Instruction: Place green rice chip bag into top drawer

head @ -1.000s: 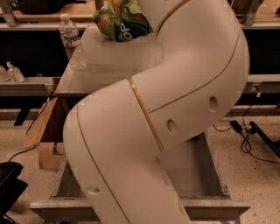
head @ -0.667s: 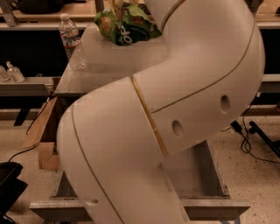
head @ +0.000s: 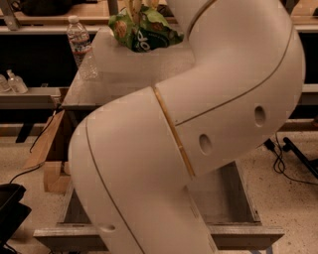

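Note:
The green rice chip bag (head: 143,31) is crinkled, bright green with white patches, and hangs just above the far part of the grey table (head: 124,74). My gripper (head: 141,11) comes down from the top edge and is shut on the bag's top; only its pale fingers (head: 133,7) show. My big white arm (head: 198,129) fills the middle of the view. The top drawer (head: 238,232) stands pulled open below the table's front. Its grey inside (head: 226,191) is mostly hidden behind the arm.
A clear water bottle (head: 79,47) stands on the table's left edge. Small bottles (head: 15,82) sit on a low shelf at the left. An open cardboard box stands by the drawer's left side. Cables (head: 288,154) run on the floor at the right.
The arm's elbow has swung further right and nearer the camera, covering more of the drawer. The bag stays in the gripper at nearly the same spot over the table.

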`<state>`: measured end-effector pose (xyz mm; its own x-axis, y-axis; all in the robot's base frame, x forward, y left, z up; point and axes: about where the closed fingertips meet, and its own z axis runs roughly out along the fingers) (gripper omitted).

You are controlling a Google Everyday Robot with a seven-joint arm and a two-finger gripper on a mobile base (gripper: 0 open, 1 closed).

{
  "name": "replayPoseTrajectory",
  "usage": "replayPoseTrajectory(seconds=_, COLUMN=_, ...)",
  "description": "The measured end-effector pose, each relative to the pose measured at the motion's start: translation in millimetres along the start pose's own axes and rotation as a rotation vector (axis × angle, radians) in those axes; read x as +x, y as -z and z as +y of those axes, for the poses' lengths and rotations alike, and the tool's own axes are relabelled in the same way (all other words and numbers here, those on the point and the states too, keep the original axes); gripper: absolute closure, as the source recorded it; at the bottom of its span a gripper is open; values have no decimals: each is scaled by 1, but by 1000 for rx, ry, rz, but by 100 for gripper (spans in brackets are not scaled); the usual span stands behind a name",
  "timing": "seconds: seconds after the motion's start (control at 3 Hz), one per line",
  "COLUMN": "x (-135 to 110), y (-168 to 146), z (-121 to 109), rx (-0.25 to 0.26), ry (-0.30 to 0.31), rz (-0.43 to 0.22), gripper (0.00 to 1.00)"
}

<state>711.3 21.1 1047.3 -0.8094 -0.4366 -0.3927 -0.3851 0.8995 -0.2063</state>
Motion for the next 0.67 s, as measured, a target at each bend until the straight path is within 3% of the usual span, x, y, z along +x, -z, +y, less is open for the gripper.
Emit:
replayPoseTrajectory(seconds=0.33, x=18, y=-4, z=-25, rx=-82, ry=-88, rz=-28, gripper=100)
replayPoseTrajectory(seconds=0.67, x=63, y=-1, z=-63, rx=-181, ry=-224, rz=-55, gripper=100)
